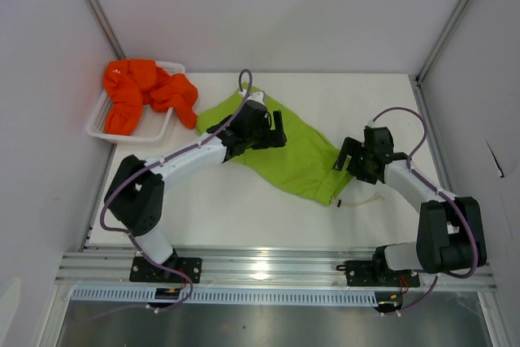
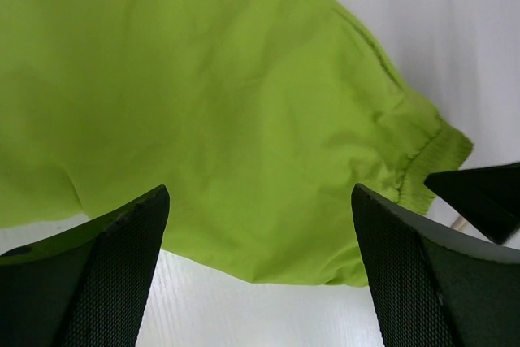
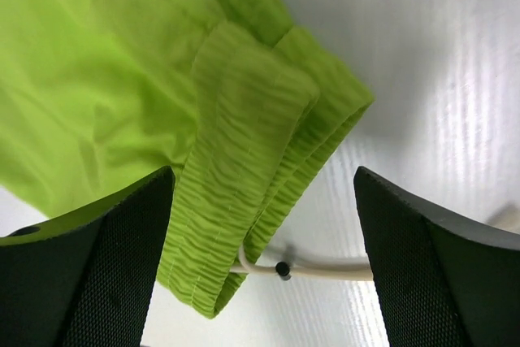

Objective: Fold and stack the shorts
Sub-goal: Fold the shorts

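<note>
Pale grey walls (image 1: 268, 14) enclose a white tabletop (image 1: 244, 209) at centre frame, a metal rail (image 1: 276, 266) spanning below it.

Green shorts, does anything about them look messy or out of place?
The green shorts lie askew; their waistband is folded over on itself at the right end, and the white drawstring trails loose onto the table.

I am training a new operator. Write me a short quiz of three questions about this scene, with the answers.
1. True or false: the orange shorts are neatly folded.
2. The left gripper and right gripper are: A both open; B both shut; C one shut on fabric.
3. Which part of the green shorts shows below the right gripper in its wrist view?
Key: 1 false, they are bunched in the white basket. 2 A. 3 The elastic waistband, with the drawstring.
</note>
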Robot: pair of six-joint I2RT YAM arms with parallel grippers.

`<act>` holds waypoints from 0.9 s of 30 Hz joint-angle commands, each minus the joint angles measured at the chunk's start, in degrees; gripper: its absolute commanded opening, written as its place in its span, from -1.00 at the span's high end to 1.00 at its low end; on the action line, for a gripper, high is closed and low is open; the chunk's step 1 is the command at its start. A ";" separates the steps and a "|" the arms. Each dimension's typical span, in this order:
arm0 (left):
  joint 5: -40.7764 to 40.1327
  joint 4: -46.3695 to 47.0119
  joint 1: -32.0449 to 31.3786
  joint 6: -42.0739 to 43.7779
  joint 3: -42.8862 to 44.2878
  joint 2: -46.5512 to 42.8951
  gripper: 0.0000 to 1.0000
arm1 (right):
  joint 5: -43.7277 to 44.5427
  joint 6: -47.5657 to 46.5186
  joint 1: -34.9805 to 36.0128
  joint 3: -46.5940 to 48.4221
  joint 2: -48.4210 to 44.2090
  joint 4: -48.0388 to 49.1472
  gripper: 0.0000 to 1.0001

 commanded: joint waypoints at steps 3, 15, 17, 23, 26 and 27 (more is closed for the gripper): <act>0.86 -0.31 -3.04 3.79 4.21 5.67 -0.85 | -7.50 3.02 -1.50 -5.21 -3.44 8.79 -0.84; 1.47 -2.15 -8.93 5.11 10.10 13.76 -0.81 | -18.31 8.72 -9.84 -14.00 -3.87 16.96 -0.82; 0.68 -3.03 -10.08 5.38 11.59 15.17 -0.81 | -20.58 10.83 -11.08 -15.93 -4.05 19.25 -0.82; 0.06 -5.05 -11.31 5.56 14.76 18.77 -0.80 | -20.86 13.48 -11.52 -17.52 -3.70 19.79 -0.80; 0.06 -5.67 -11.84 5.55 16.07 20.44 -0.80 | -20.95 14.01 -11.52 -18.05 -1.77 19.96 -0.77; -0.02 -6.10 -12.02 5.47 16.34 20.88 -0.79 | -21.12 14.27 -11.52 -18.31 -1.42 20.14 -0.75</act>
